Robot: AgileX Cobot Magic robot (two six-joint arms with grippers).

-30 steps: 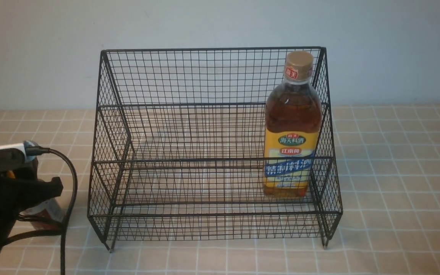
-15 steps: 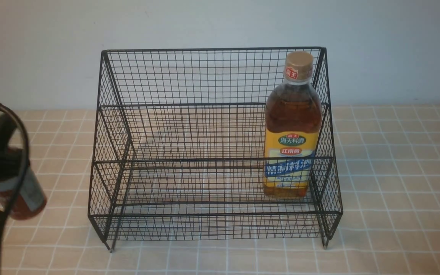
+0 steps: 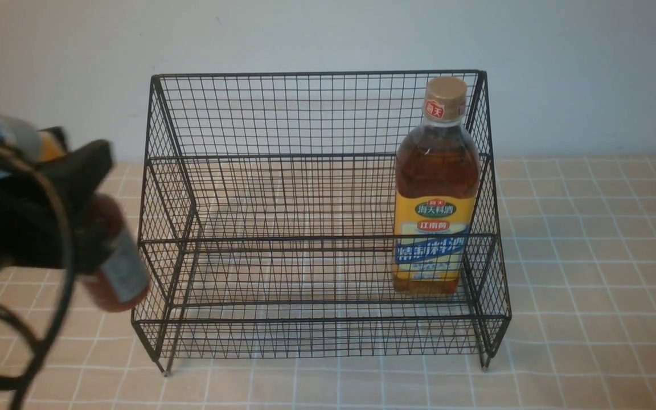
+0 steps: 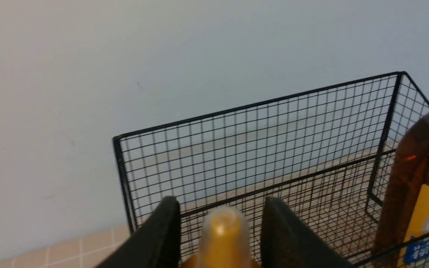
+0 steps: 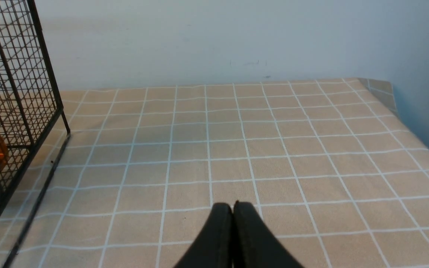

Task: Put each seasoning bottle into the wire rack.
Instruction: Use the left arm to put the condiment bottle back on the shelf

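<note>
A tan desk point(image 3: 590, 256) with a white grid pattern fills the lower half of the front view and runs back to a pale wall. In the centre of the frame stands the black wire rack point(image 3: 316, 321), two stepped tiers with a tall mesh back and sloping sides, on short feet. At the right end of the rack the tall clear bottle point(image 3: 435, 193) of amber-brown liquid stands upright behind the lower front rail, close to the right side mesh, with its tan cap near the top bar and its yellow and blue label facing the camera. At the left edge of the frame, blurred, the left hand point(image 4: 220, 212) is clamped on the small red-sauce squeeze bottle point(image 3: 113, 267). That bottle is tilted, its base pointing toward the lower right, and it lies just outside the rack's left side, overlapping the mesh there in the picture. In the left wrist view the two black fingers point(image 4: 166, 230) stand on either side of the yellow nozzle cap point(image 4: 223, 234), with the rack's back beyond. In the right wrist view the right hand point(image 5: 233, 212) shows at the bottom centre with its fingers pressed together and nothing between them, over bare desk, with the rack's corner at the left edge.
</note>
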